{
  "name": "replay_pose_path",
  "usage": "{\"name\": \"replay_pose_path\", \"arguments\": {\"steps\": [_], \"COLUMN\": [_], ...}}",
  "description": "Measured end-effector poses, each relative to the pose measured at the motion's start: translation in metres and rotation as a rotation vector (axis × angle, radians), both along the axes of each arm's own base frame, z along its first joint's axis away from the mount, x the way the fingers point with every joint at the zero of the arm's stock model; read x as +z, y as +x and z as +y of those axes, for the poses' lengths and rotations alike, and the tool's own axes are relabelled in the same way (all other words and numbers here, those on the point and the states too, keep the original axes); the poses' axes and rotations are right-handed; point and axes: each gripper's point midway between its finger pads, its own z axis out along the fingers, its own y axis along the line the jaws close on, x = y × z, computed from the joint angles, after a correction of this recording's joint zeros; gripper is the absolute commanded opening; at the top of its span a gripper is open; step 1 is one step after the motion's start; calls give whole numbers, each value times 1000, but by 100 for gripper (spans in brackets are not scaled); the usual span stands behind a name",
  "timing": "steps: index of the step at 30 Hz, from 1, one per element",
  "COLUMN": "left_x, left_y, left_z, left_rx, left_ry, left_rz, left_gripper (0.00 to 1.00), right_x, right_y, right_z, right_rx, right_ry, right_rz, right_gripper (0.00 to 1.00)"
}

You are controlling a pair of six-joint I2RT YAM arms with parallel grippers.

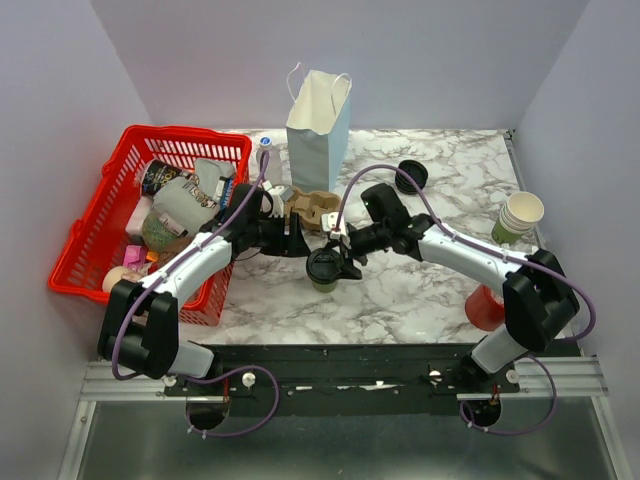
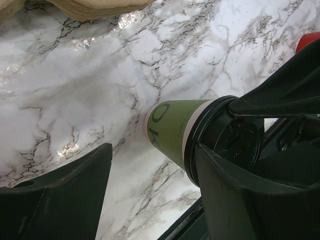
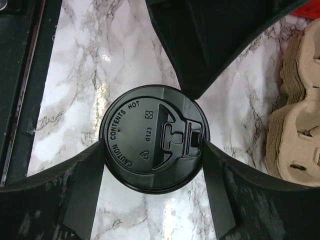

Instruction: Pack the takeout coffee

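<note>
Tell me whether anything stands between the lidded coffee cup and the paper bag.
Yes. In the top view, the cardboard cup carriers lie directly between the coffee cup and the paper bag; the cup would likely need lifting over them.

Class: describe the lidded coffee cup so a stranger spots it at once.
On the marble table, look at the middle, in front of the brown cardboard cup carrier. There stands a small olive-green cup, flanked by the right gripper. Only it wears a black lid.

White arm shells (image 1: pixel 190 265), black joints (image 1: pixel 150 330), purple cables (image 1: pixel 245 205), black left claw (image 2: pixel 152 150), right claw (image 3: pixel 152 145)
</note>
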Motion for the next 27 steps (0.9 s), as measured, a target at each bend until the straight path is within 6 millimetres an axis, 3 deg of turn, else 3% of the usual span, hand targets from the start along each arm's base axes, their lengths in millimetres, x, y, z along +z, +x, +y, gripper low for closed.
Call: {"name": "replay_pose_path", "arguments": {"steps": [27], "left_x": [-6], "left_y": [1], "left_z": [4], "left_rx": [27], "left_ry": [19], "left_rz": [8], "left_gripper": [73], "right_x": [-8], "right_y": [-1], "right_z": [9], "right_rx": [-69], "right_ry": [-125], "right_rz": [2], "right_gripper": [69]}}
